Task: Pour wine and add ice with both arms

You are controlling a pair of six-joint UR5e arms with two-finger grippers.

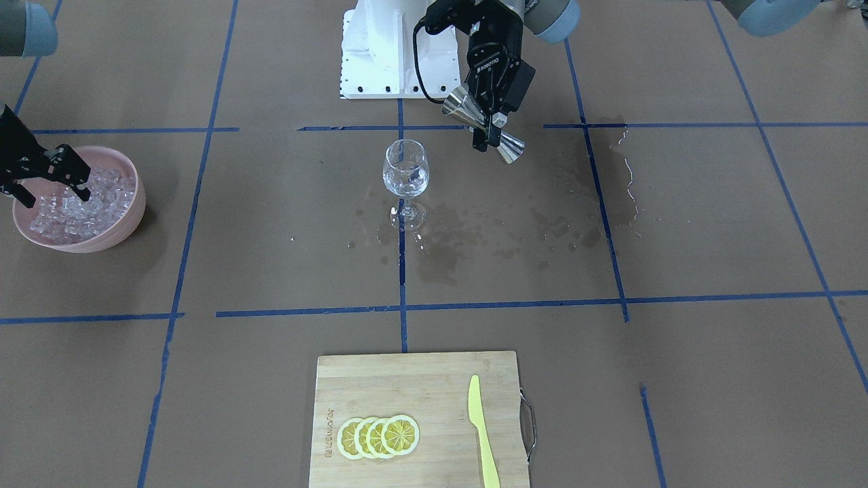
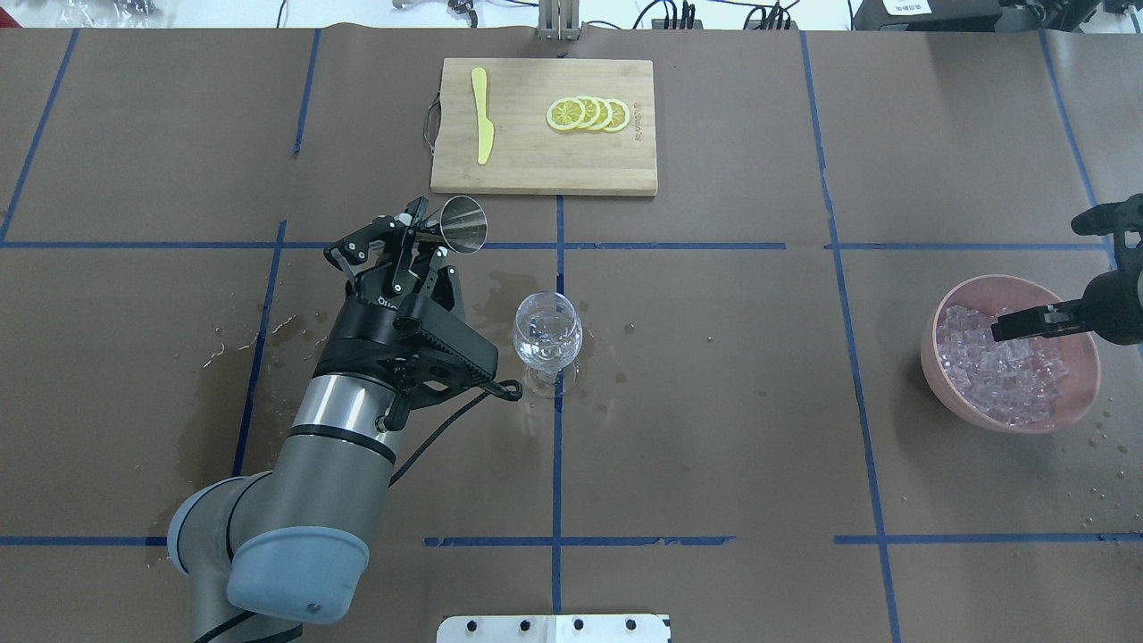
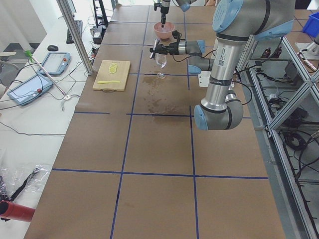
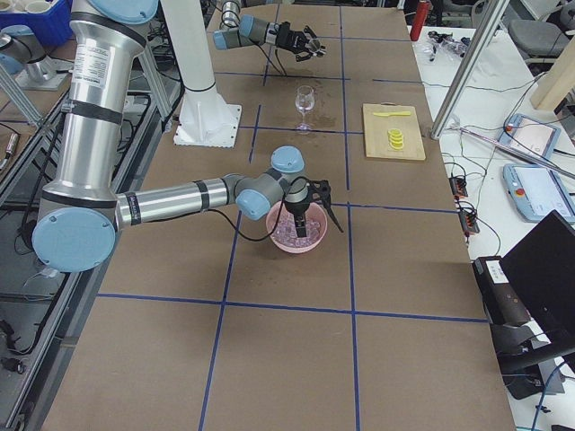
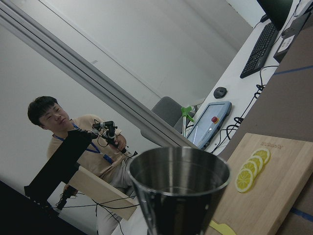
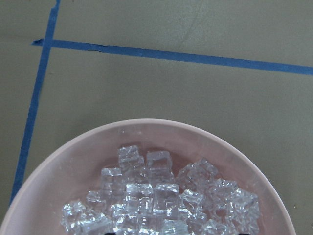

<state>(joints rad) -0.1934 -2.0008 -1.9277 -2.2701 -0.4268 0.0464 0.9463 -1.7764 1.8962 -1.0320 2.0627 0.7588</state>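
Note:
My left gripper (image 1: 489, 126) is shut on the waist of a steel jigger (image 2: 464, 225), which is tipped onto its side above the table. The jigger shows in the lower middle of the left wrist view (image 5: 178, 191). The wine glass (image 1: 405, 177) stands upright beside and below it, with a little clear wine (image 2: 546, 344) in its bowl. My right gripper (image 1: 58, 198) is open over the pink bowl (image 1: 132, 210), with both fingers still above the ice cubes (image 6: 156, 196). The ice heap also shows in the overhead view (image 2: 1009, 371).
A wooden cutting board (image 1: 434, 379) with several lemon slices (image 1: 378, 437) and a yellow knife (image 1: 483, 434) lies at the operators' side. Wet patches (image 1: 475, 234) spread around the glass foot. The white pedestal (image 1: 380, 47) stands behind the glass.

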